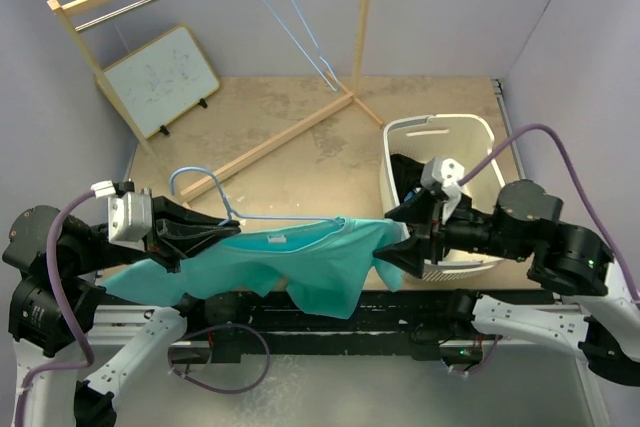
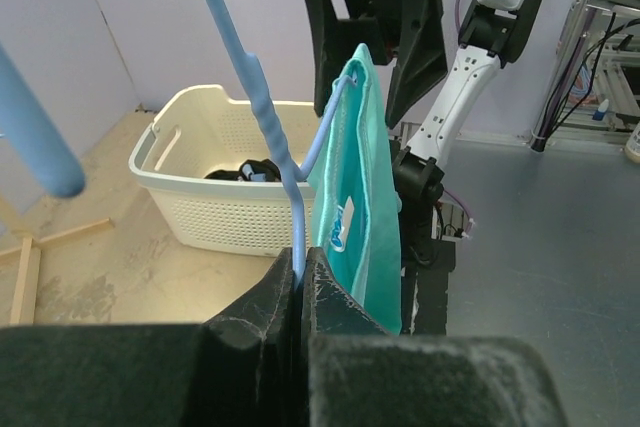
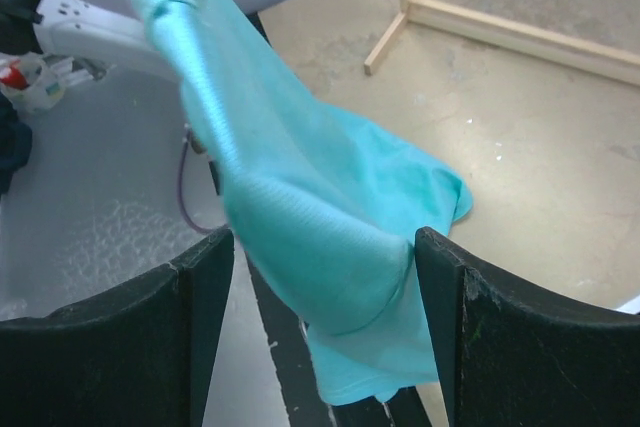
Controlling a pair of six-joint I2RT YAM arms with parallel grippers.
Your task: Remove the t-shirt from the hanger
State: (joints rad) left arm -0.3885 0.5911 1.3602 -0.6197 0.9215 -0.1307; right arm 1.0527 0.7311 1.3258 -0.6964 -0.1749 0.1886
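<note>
A teal t-shirt (image 1: 300, 262) hangs on a light blue hanger (image 1: 285, 217) held level above the table's near edge. My left gripper (image 1: 225, 234) is shut on the hanger's wire (image 2: 270, 127) near its neck; in the left wrist view the gripper (image 2: 302, 262) pinches the wire and the shirt (image 2: 360, 197) hangs just beyond. My right gripper (image 1: 392, 242) is open at the shirt's right shoulder. In the right wrist view the gripper (image 3: 325, 277) has its jaws wide apart, with the shirt's cloth (image 3: 300, 217) bunched between them.
A white laundry basket (image 1: 440, 127) with dark clothes (image 1: 408, 172) stands at the right, behind my right arm. A wooden clothes rack (image 1: 280, 137) with another blue hanger (image 1: 295, 27) stands at the back. A small whiteboard (image 1: 160, 77) leans at the back left.
</note>
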